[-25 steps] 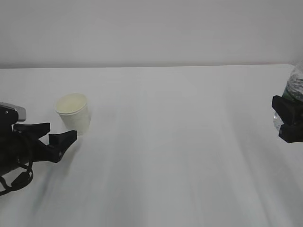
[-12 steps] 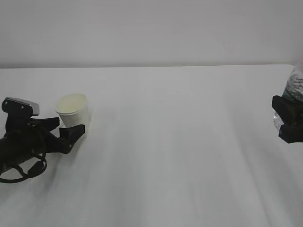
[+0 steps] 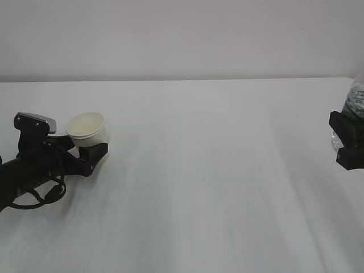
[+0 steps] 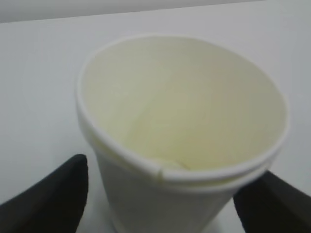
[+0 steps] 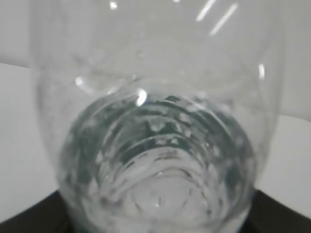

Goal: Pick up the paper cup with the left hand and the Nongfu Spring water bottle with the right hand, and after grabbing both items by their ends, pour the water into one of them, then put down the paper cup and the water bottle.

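White table (image 3: 216,170): near its left edge we spread our left hand (image 4: 155,194) around the upright, empty paper cup (image 4: 182,131); our right hand (image 3: 348,142) clamps the Nongfu Spring water bottle (image 5: 155,145).

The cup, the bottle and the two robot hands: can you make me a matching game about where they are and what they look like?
Things:
1. paper cup
2. water bottle
3. left gripper
4. right gripper

Descriptions:
A. black, at the right edge of the exterior view, its jaws on either side of the clear bottle
B. white outside, cream inside, upright on the table
C. open, one finger on each side of the cup
D. clear and ribbed, with a dark green band

Pairs: 1-B, 2-D, 3-C, 4-A
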{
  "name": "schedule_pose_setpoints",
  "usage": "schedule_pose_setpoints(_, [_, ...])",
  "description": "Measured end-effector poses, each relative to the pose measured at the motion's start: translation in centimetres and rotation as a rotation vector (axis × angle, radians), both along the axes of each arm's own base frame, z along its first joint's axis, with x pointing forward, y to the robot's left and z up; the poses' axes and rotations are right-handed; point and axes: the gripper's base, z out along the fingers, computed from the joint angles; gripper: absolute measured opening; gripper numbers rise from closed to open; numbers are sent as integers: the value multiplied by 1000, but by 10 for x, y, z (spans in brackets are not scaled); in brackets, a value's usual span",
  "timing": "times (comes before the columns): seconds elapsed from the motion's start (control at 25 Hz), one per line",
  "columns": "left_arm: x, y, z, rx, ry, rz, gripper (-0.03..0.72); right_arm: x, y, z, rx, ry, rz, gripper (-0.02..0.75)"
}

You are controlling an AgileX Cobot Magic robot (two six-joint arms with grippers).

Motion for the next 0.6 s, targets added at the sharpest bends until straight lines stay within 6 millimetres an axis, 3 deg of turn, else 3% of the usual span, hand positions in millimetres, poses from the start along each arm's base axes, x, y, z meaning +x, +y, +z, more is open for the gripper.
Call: schedule_pose_setpoints(0.6, [5, 0, -9, -20, 23, 11, 673, 0, 0, 0, -8, -2, -1, 421])
